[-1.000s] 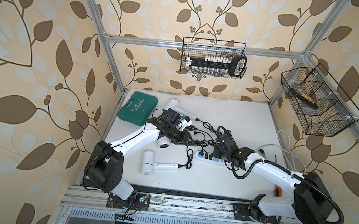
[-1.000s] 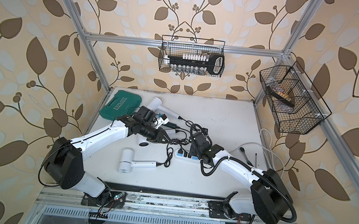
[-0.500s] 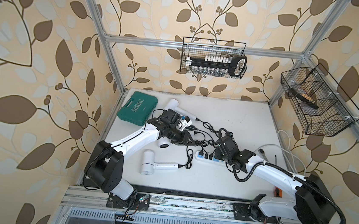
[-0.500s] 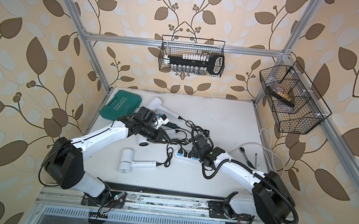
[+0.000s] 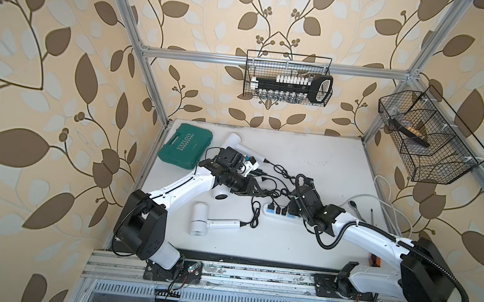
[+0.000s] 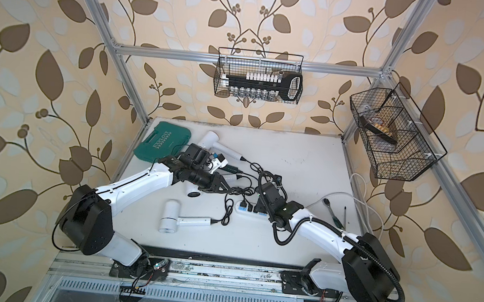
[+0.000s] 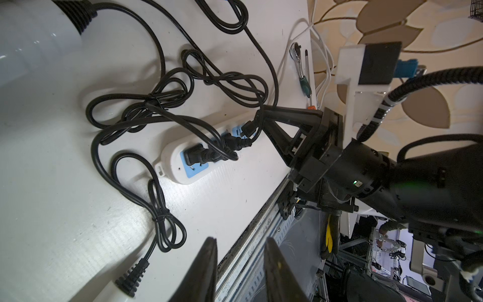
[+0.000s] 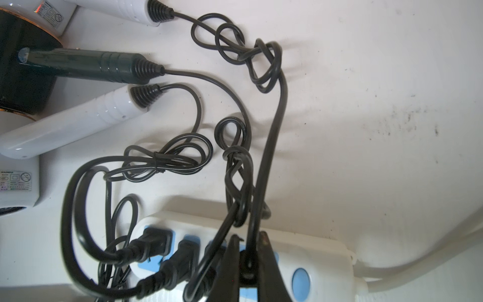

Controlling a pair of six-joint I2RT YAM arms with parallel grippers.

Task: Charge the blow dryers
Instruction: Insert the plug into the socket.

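On your desk [image 5: 308,163] the front white dryer [image 5: 198,222] lies alone near the front edge, its handle pointing right. The back white dryer [image 5: 232,141] lies at the far side. The third white dryer [image 8: 70,125] and the dark green dryer [image 8: 78,66] lie side by side, their black cords [image 8: 271,130] tangled.

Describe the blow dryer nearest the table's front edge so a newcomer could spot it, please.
On the white table, find the power strip near the middle. Beside it, nearer the front edge, lies a white blow dryer, handle toward the strip. Unlike the other dryers farther back, it lies alone.
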